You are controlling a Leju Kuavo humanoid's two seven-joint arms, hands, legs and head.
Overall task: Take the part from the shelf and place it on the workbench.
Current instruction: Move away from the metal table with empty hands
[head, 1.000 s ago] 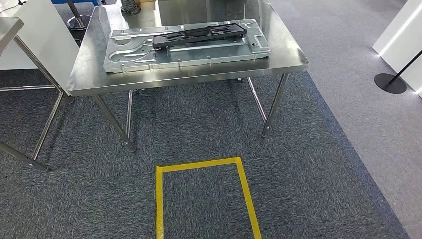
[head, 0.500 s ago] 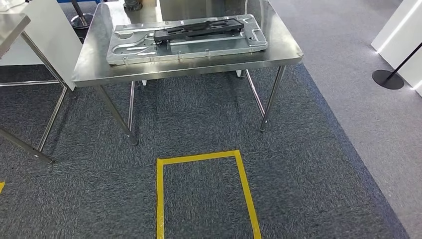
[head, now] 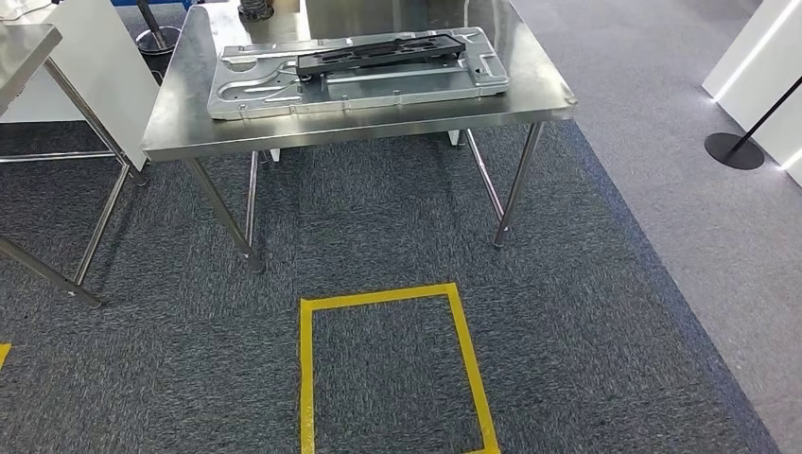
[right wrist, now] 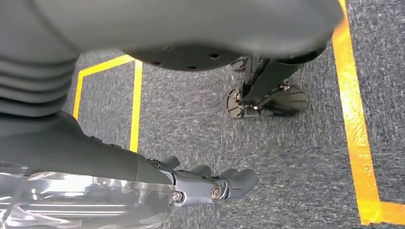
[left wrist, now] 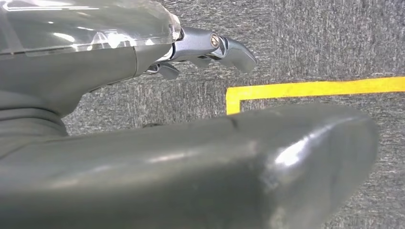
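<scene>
A long black part [head: 381,53] lies on a large stamped metal plate [head: 255,90], which rests on the steel workbench [head: 539,80] ahead of me in the head view. Both arms hang down over the grey carpet. My left hand [left wrist: 167,157] holds nothing, its thick thumb in the foreground and its darker fingers [left wrist: 229,47] stretched out above the floor. My right hand [right wrist: 143,176] is likewise empty, with its fingers [right wrist: 234,181] loosely extended over the carpet.
A yellow tape rectangle [head: 378,299] marks the carpet in front of the workbench. A second steel table [head: 24,47] and a white panel [head: 95,66] stand at the left. A black stanchion base [head: 734,150] sits on the lighter floor at the right.
The whole head picture has shifted: workbench and tape rectangle sit slightly higher in it, so the camera has moved. The part and plate keep their place on the workbench.
</scene>
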